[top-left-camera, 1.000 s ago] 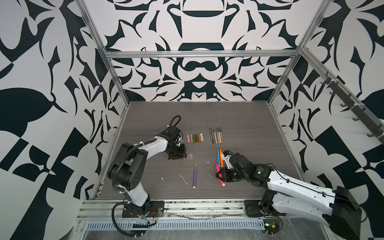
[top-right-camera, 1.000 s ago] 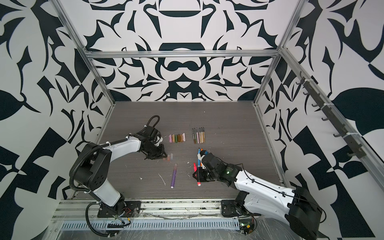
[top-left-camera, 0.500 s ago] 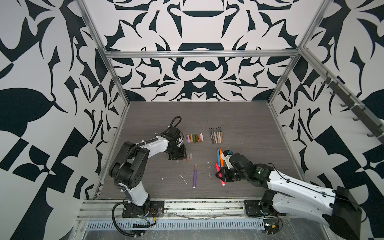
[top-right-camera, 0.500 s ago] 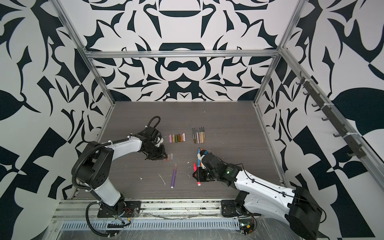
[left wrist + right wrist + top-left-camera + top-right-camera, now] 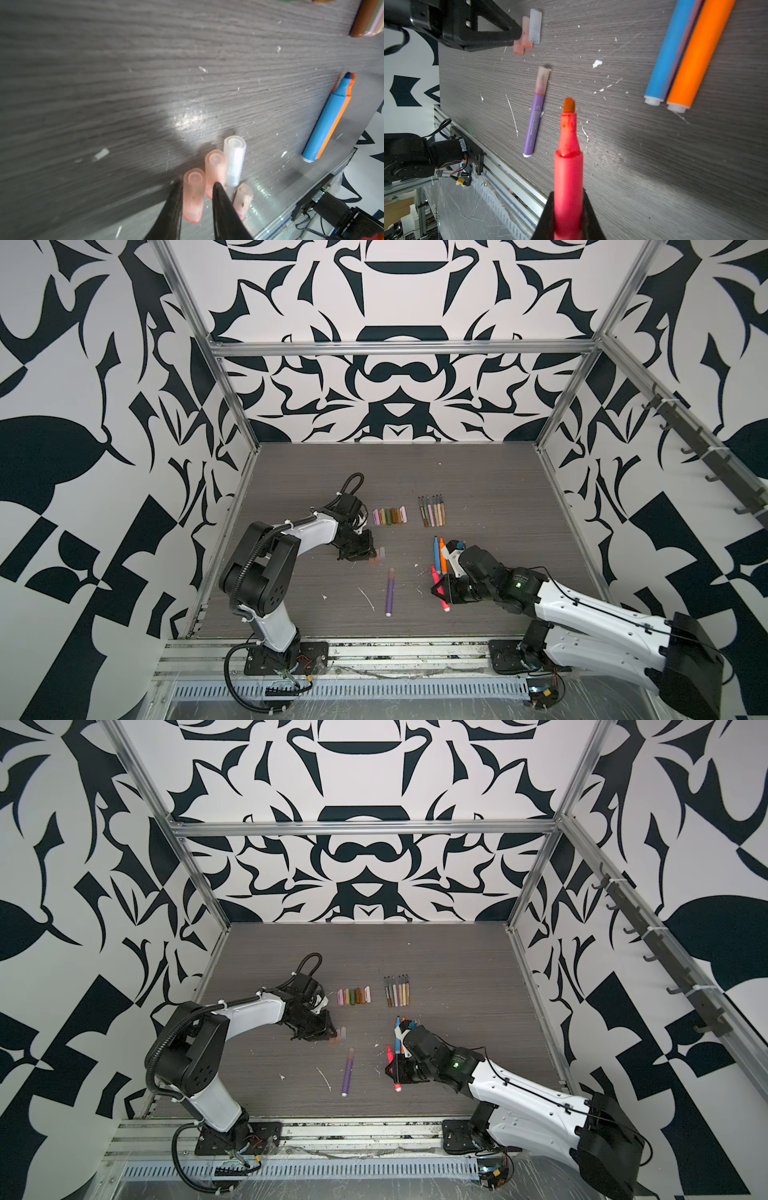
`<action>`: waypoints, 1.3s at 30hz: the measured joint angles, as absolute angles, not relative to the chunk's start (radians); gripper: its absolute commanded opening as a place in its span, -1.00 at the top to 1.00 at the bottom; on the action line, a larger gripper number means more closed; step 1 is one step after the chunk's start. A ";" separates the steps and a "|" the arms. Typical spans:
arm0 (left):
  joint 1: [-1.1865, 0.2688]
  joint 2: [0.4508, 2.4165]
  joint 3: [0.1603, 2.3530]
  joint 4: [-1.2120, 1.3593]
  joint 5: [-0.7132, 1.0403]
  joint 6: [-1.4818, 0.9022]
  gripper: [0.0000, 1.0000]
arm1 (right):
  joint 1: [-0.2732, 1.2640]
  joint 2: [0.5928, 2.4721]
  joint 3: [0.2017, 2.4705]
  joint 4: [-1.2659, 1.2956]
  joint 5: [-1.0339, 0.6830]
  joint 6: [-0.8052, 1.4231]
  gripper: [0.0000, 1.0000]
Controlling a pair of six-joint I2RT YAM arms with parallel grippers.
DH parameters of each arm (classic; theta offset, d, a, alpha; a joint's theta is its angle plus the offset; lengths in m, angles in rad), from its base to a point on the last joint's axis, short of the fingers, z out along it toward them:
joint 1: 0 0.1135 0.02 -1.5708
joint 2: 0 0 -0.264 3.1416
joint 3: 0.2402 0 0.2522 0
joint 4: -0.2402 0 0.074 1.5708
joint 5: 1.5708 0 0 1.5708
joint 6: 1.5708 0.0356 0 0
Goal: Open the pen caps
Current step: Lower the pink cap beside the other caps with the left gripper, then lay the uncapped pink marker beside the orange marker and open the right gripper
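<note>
Pen cap (image 5: 193,193) lies between parted jaws of left gripper (image 5: 197,185); right gripper (image 5: 568,192) clamps pink pen (image 5: 568,164)

White scraps (image 5: 365,598) litter the grey woodgrain tabletop (image 5: 478,472), enclosed by black-and-white patterned walls (image 5: 395,377) and aluminium framing (image 5: 399,349).

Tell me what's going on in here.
Pen uncapping, mid-job. The right gripper is clamped on a pink pen whose tip is already bare. The left gripper has its fingers loosely either side of a pinkish cap lying on the table, beside two other loose caps. A purple pen is still capped; a blue pen and an orange pen lie uncapped.
</note>
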State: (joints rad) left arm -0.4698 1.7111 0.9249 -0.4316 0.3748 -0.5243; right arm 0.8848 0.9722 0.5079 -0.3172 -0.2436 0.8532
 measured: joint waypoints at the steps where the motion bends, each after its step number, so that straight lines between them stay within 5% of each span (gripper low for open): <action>1: -0.470 1.711 0.925 -0.432 0.375 -0.524 0.43 | 0.885 0.972 0.508 -0.317 -0.244 0.853 1.00; 39: -0.471 1.711 0.925 -0.412 0.393 -0.553 0.41 | 0.751 0.972 0.606 -0.431 -0.282 0.739 1.00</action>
